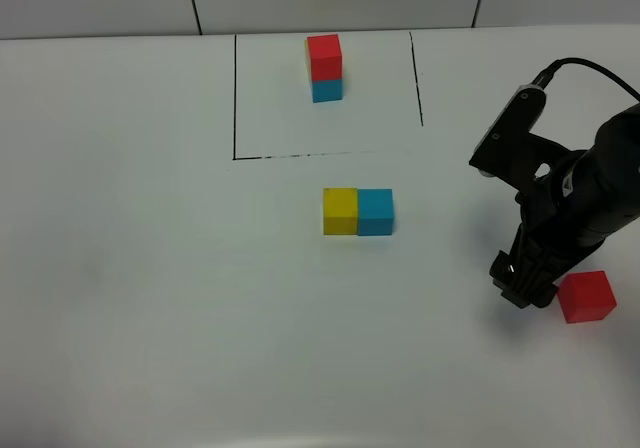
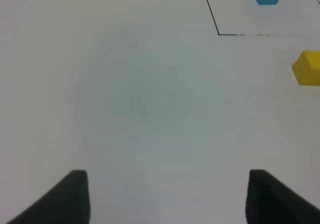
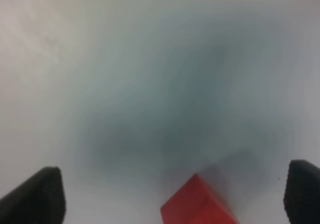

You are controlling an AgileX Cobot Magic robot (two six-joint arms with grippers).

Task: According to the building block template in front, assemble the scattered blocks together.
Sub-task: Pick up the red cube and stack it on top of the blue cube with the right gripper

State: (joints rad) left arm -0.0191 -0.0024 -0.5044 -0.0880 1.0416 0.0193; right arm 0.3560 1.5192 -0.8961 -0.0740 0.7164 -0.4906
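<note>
The template (image 1: 325,68) stands inside the black outline at the back: a red block on a blue one, with a yellow edge behind. A yellow block (image 1: 340,211) and a blue block (image 1: 376,212) sit side by side, touching, at the table's middle. A loose red block (image 1: 586,297) lies at the right. My right gripper (image 1: 525,290) is low over the table just left of it. It is open, and the red block (image 3: 199,204) shows between its fingers. My left gripper (image 2: 167,196) is open and empty; the yellow block (image 2: 307,68) shows in its view.
The black rectangle outline (image 1: 236,98) marks the template area at the back of the white table. The right arm's body (image 1: 570,183) rises above the red block. The left arm is out of the exterior high view.
</note>
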